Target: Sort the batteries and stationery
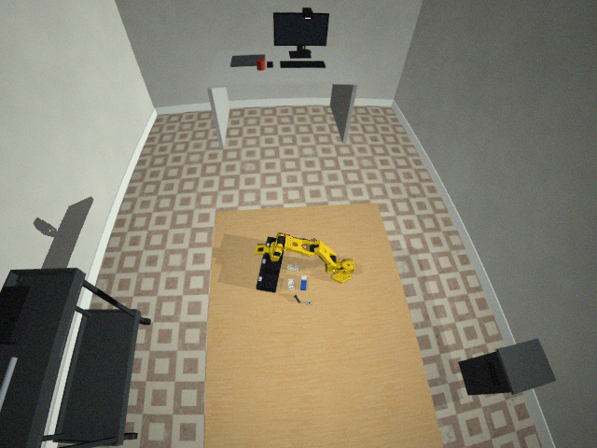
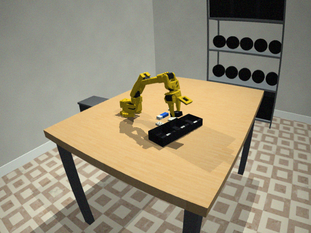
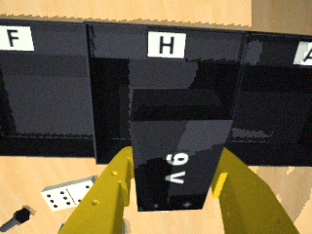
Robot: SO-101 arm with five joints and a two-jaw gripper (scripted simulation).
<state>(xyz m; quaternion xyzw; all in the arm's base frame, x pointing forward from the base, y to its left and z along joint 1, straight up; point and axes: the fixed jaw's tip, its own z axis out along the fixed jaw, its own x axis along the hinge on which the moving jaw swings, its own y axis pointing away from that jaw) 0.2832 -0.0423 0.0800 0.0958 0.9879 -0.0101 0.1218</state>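
Claw (image 1: 264,254) (image 2: 174,114) (image 3: 176,180): fingers clamped on 9 V batt. (image 2: 176,113) (image 3: 181,156), one each side, nothing under it but air as far as wrist view shows. Batt. is at near edge of bin H (image 3: 168,78), its far end out over the opening, printed face toward wrist cam. Bin F (image 3: 46,93) on one side, bin A (image 3: 280,104) on other; all three in one black tray (image 1: 269,282) (image 2: 175,129) on bench (image 1: 308,376) (image 2: 112,140).

Handling (est.): batt. rigid block, dense for its size, won't crush; smooth case, could slip or pivot if grip is off-centre. Present hold across width, on flat sides, looks right; keep it. Next: carry a bit further in so whole body clears near wall, lower, then open. Risk: rear end catching wall, tipping batt. back onto bench.

Remaining: blue-and-white block (image 1: 303,283) (image 2: 162,115), prob. eraser, so stationery → A. Light, slightly soft, grippy; take across narrow width at mid-length, mod. squeeze. Domino nearer it (image 1: 291,284), other domino (image 1: 292,267): not batts. or stationery, leave. Small dark item (image 1: 297,299) (image 3: 16,219) + tiny pale item (image 1: 309,302): ID uncertain, check before sorting.
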